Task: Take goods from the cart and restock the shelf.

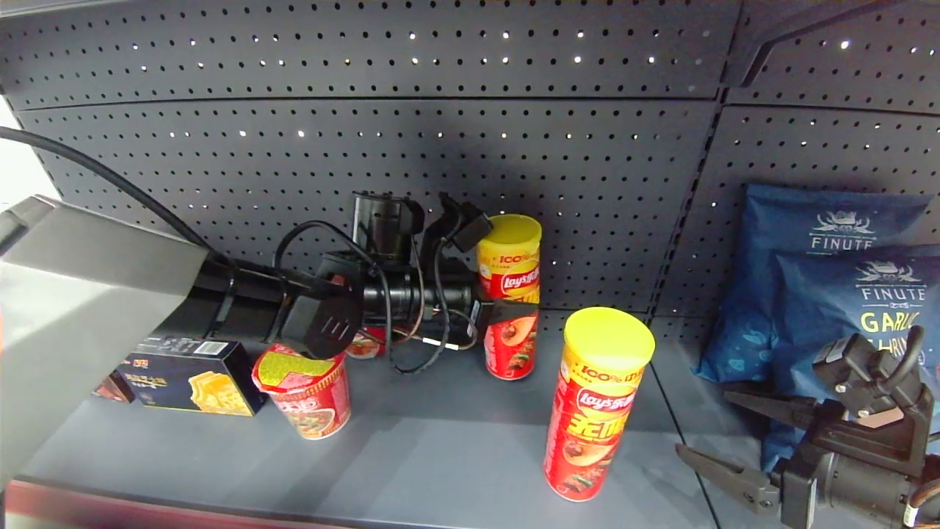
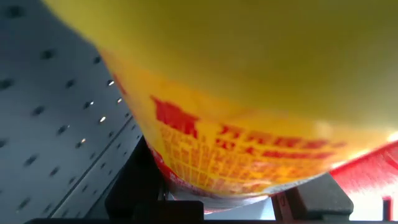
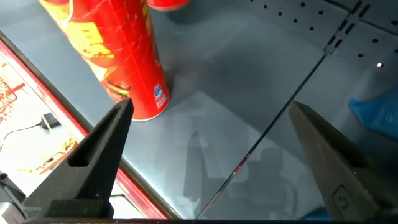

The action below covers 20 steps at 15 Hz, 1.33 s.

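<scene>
Against the pegboard [image 1: 587, 184] my left end effector [image 1: 509, 312] clamps a chip can [image 1: 509, 257] upright at the shelf [image 1: 440, 441] back; I reckon carrying it on to the right comes next, with my right end effector [image 1: 703, 424] wide open and empty.

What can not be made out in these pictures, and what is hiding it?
- The rear chip can: its middle is behind the left gripper in the head view; blurred, too close, in the left wrist view.
- The red item behind the left arm, head view: mostly hidden.
- The blue snack bags, head view: cut by the edge, partly behind the right gripper.
- The front chip can, right wrist view: top cut off.
</scene>
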Motion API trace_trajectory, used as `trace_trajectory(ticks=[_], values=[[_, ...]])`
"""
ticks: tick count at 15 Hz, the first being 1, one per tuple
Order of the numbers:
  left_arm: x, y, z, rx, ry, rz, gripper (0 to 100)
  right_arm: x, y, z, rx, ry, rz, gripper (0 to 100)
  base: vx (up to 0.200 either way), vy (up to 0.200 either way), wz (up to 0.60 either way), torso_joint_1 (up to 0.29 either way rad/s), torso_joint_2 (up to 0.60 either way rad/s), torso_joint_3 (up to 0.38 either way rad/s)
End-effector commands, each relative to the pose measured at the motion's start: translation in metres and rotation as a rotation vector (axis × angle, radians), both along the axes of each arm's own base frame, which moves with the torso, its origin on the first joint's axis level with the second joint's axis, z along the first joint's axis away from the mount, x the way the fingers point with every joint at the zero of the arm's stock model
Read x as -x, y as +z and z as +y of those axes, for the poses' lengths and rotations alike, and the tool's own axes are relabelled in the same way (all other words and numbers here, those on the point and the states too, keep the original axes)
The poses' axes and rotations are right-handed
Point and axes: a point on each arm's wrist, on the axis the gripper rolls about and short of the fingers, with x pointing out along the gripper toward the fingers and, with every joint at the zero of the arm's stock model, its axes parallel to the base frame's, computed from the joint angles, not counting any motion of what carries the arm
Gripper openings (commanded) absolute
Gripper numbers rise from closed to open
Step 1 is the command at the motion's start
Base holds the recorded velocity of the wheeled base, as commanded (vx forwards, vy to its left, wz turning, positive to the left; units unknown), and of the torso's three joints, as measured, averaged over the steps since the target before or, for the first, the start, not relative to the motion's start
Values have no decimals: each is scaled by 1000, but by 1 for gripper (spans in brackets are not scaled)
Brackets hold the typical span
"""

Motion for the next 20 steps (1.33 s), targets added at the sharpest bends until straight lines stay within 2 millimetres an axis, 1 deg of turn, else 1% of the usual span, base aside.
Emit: trace_trajectory(ticks=[1,3,4,5,10,11,12,15,16,17,19,20], values=[[-5,-10,-11,-6,-18,11,0,-1,0,0,1,0,2,100,0,0,0,0,0,0],[-12,-15,-23,-3,-33,6,0,-1,-1,0,2,0,3,100,0,0,0,0,0,0],[-12,-15,-23,-3,-33,6,0,-1,-1,0,2,0,3,100,0,0,0,0,0,0],[-15,-18,-28,-3,-39,6,0,-1,-1,0,2,0,3,100,0,0,0,0,0,0],[-20,-34,-34,-29,-56,1,0,-1,0,1,0,1,4,100,0,0,0,0,0,0],[-22,-40,-35,-46,-64,-18,100,-1,0,1,0,1,4,100,0,0,0,0,0,0],[-23,-43,-36,-55,-66,-25,100,-1,-1,0,1,1,7,100,0,0,0,0,0,0],[-23,-42,-35,-55,-63,-32,100,0,-3,0,6,2,13,100,0,0,0,0,0,0],[-21,-36,-31,-53,-54,-40,100,0,-2,1,5,3,10,100,0,0,0,0,0,0],[-11,-21,-24,-46,-46,-48,100,-3,2,2,-1,3,-2,100,0,0,0,0,0,0],[11,0,-7,-45,-25,-59,100,-5,2,3,3,-4,1,100,0,0,0,0,0,0],[19,7,-1,-44,-19,-64,100,-6,0,3,7,-4,9,100,0,0,0,0,0,0]])
